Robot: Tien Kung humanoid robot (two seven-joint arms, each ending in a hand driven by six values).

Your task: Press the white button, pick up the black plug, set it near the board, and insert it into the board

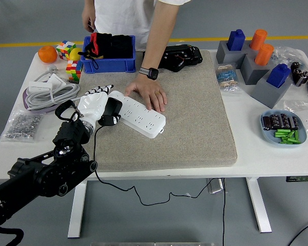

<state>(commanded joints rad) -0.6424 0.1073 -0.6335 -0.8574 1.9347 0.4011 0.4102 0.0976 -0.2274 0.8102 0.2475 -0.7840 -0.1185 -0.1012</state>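
Note:
A white power strip lies slanted on the grey mat. The black plug sits at the strip's left end, and its black cable runs down over the table's front edge. My left hand, in a white glove, is just left of the plug with its fingers stretched out and off the plug. Whether the palm still touches the plug is hidden. A person's hand with a wristwatch presses flat on the strip's far side.
A blue bin stands behind the strip, with puzzle cubes, an orange and a coiled grey cable to its left. A bag of screws lies at the left edge. Grey blocks and a blue plate are at the right.

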